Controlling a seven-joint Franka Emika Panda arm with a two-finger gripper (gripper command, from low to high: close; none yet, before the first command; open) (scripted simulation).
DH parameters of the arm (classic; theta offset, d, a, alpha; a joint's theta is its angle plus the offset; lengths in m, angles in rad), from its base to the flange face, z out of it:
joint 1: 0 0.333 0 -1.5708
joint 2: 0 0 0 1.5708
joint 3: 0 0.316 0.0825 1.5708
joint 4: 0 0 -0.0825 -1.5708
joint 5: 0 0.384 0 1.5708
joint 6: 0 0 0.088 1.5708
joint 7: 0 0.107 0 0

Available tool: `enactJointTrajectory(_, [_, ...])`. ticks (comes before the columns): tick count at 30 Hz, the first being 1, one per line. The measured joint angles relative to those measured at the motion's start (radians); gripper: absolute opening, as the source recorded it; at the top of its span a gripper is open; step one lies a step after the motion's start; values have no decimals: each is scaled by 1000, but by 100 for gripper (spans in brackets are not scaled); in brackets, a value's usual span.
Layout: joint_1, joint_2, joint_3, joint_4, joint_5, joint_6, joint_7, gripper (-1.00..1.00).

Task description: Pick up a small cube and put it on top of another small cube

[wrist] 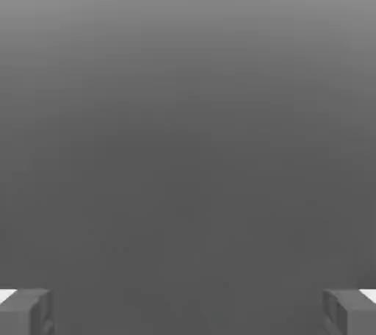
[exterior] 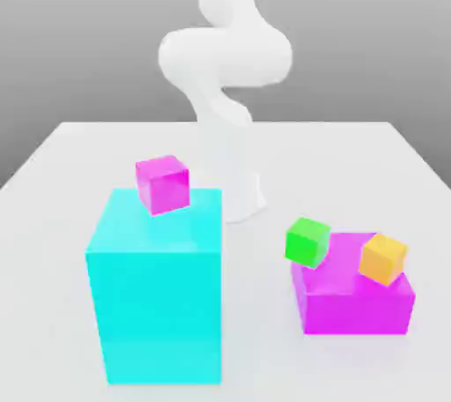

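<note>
White table [exterior: 79, 153] is backed by grey. Pink cube [exterior: 163, 183] is seen atop the cyan block [exterior: 154, 294], at nine o'clock from the green cube [exterior: 307, 242] and orange cube [exterior: 383, 258] on the magenta block [exterior: 357, 303]. Gripper [wrist: 188, 311] fingers [wrist: 26, 311] are spread wide, nothing held.

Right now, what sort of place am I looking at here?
Probably a simulated tabletop test scene: a plain white table against a blank grey backdrop, flat-coloured blocks such as the big cyan block, and a white robot arm.

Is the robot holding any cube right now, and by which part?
Nothing is held. The end effector is open, with empty space between its fingers.
</note>
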Motion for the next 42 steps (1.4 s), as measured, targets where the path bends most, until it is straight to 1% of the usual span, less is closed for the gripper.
enactJointTrajectory(14, [-384,315,31,-332,14,276,620,0])
enactJointTrajectory(27, [-705,605,22,-635,9,530,1198,0])
enactJointTrajectory(30, [-737,702,19,-640,-33,611,1266,0])
enactJointTrajectory(33, [-717,809,-15,-623,-88,699,1310,0])
enactJointTrajectory(36, [-705,916,-29,-606,-93,789,1314,0])
enactJointTrajectory(37, [-708,946,-27,-602,-92,814,1313,-100])
enactJointTrajectory(42, [-708,946,-27,-602,-93,817,1313,-100])
